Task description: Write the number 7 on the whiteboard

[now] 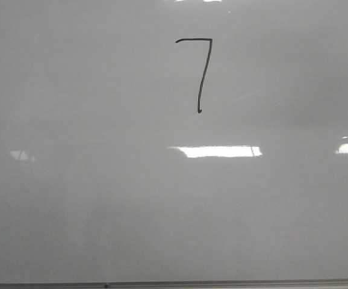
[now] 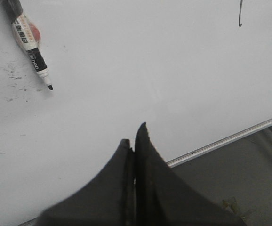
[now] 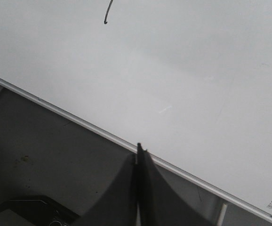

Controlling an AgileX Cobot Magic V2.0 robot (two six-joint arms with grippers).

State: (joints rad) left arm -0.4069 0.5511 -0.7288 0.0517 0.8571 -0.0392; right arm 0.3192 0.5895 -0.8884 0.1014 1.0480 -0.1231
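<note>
**Seven drawn, both grippers closed and empty**

The number 7 point(image 1: 201, 72) stands high on the whiteboard point(image 1: 102, 198), just right of centre; the left gripper point(image 2: 133, 141) hangs above the board's near frame edge, jaws pressed together on nothing; a marker point(image 2: 30, 44) lies apart on the board; the right gripper point(image 3: 139, 153) sits likewise over the frame, fingers together.
</note>
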